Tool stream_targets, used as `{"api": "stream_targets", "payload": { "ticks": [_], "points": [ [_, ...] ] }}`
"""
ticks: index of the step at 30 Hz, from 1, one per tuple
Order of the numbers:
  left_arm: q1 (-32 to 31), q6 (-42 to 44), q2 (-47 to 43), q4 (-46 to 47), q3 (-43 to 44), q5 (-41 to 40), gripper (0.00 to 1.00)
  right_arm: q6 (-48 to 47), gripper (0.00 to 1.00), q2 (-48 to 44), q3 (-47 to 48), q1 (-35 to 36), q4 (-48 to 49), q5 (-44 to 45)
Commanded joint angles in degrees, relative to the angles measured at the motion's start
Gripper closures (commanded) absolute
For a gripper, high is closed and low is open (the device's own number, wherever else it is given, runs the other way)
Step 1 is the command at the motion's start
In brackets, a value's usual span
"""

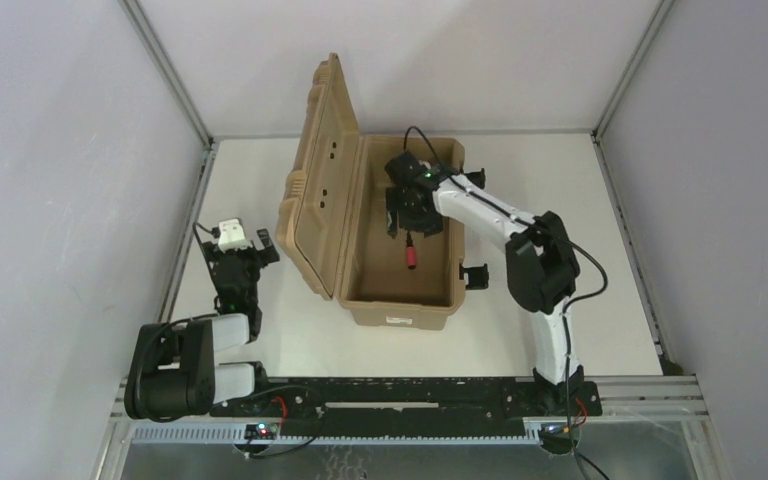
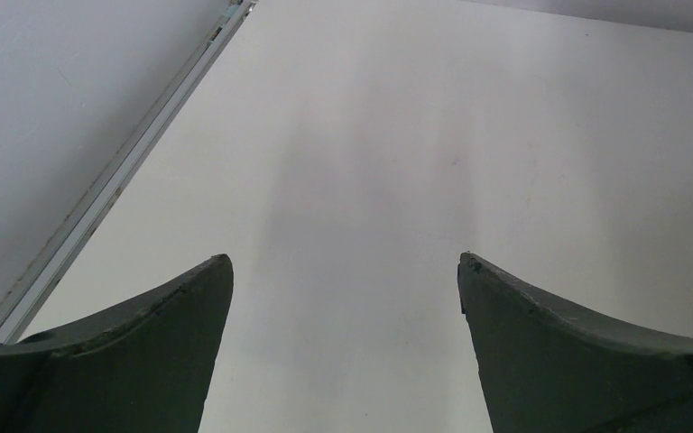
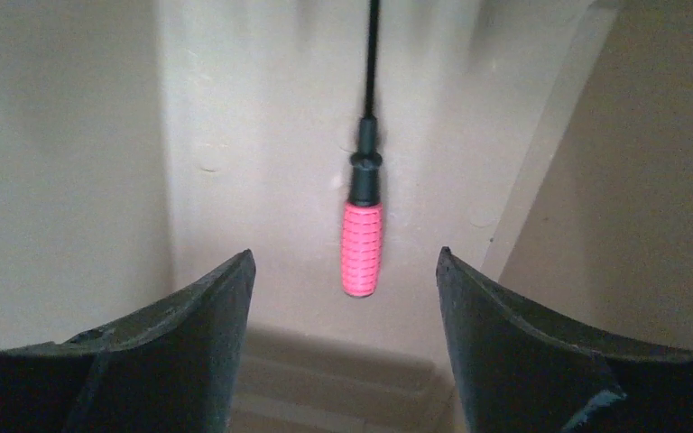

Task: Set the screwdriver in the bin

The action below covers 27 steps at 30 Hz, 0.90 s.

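The tan bin [image 1: 400, 312] stands open in the middle of the table, its ribbed lid [image 1: 320, 190] upright on the left. The screwdriver [image 1: 412, 252], red handle and thin black shaft, lies on the bin floor. In the right wrist view the screwdriver [image 3: 362, 248] sits just beyond the fingertips, touching neither. My right gripper [image 1: 410, 220] hangs inside the bin above the screwdriver, open and empty; its wrist view shows the gripper [image 3: 345, 271] open over the bin floor [image 3: 262, 180]. My left gripper [image 1: 236, 245] rests left of the bin, open and empty [image 2: 345, 262].
Two black latches [image 1: 475, 275] [image 1: 475, 180] hang on the bin's right side. The upright lid stands between the left arm and the bin. Grey walls and a metal rail [image 2: 117, 180] bound the white table [image 1: 560, 200].
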Motion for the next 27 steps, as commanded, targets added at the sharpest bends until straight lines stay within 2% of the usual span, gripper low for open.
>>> {"api": "stream_targets", "payload": {
  "ticks": [1, 4, 9, 17, 23, 27],
  "points": [
    [0.0, 0.9, -0.1, 3.9, 1.7, 0.2, 0.0, -3.9, 0.12, -9.8, 6.4, -0.4, -2.4, 3.4],
    [-0.1, 0.9, -0.1, 3.9, 1.7, 0.2, 0.0, -6.8, 0.04, -14.5, 7.9, -0.9, -1.9, 3.5],
    [-0.1, 0.9, -0.2, 3.9, 1.7, 0.3, 0.0, -13.2, 0.03, -26.8, 3.2, -4.2, 6.8, 3.7],
    [-0.1, 0.9, -0.2, 3.9, 1.8, 0.2, 0.0, -22.0, 0.0, -50.1, -28.7, -17.8, 34.4, 0.1],
    [0.0, 0.9, -0.2, 3.8, 1.7, 0.2, 0.0, -21.6, 0.0, -58.3, -48.2, -31.0, 47.5, -4.7],
    [-0.1, 0.9, -0.2, 3.8, 1.7, 0.2, 0.0, -20.9, 0.0, -60.6, -61.0, -35.5, 59.3, -5.4]
  ]
}}
